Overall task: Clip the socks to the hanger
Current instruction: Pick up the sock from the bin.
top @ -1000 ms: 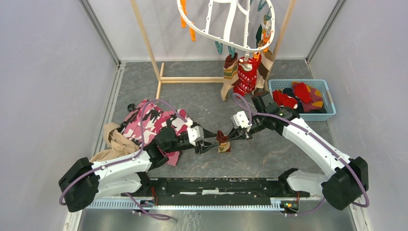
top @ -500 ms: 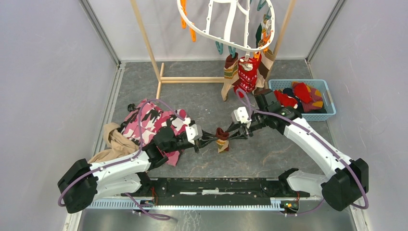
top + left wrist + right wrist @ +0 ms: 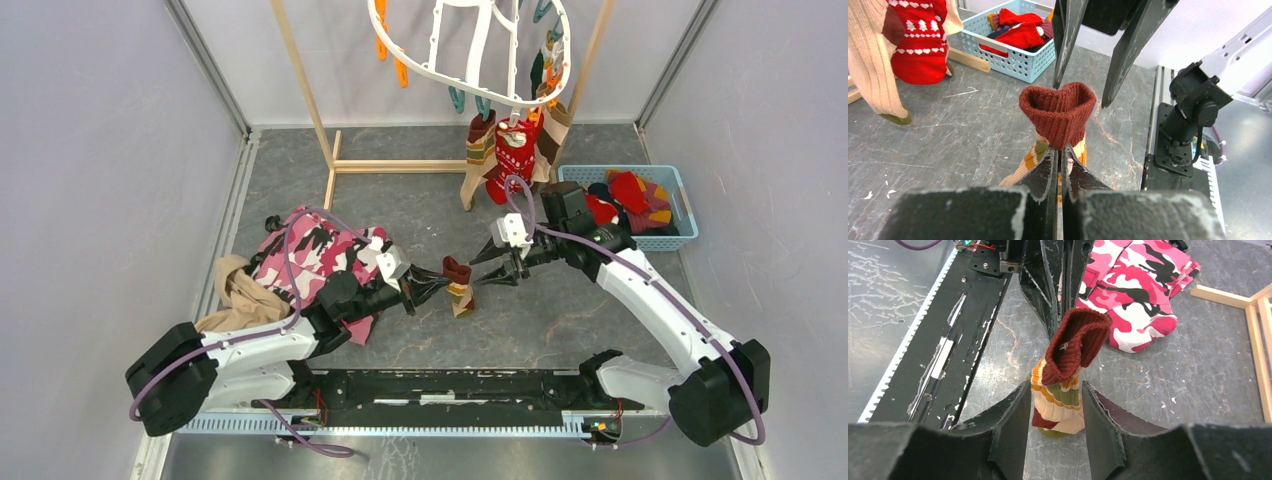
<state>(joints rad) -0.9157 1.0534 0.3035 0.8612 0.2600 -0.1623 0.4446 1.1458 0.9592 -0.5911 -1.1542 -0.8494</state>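
From above, your left arm lies low and stretched toward mid-table, the left gripper (image 3: 432, 287) clenched on the striped sock (image 3: 459, 288). The right gripper (image 3: 492, 268) points back at it from the other side, jaws parted. The hanger (image 3: 480, 45) hangs well apart at the far side.

The left wrist view adds what the overhead cannot: your fingers pinch the sock just under its gaping maroon cuff (image 3: 1058, 111).

The right wrist view shows the right fingers (image 3: 1010, 425) flanking the sock without gripping, bare table either side, the pink camouflage cloth (image 3: 1133, 295) beyond.
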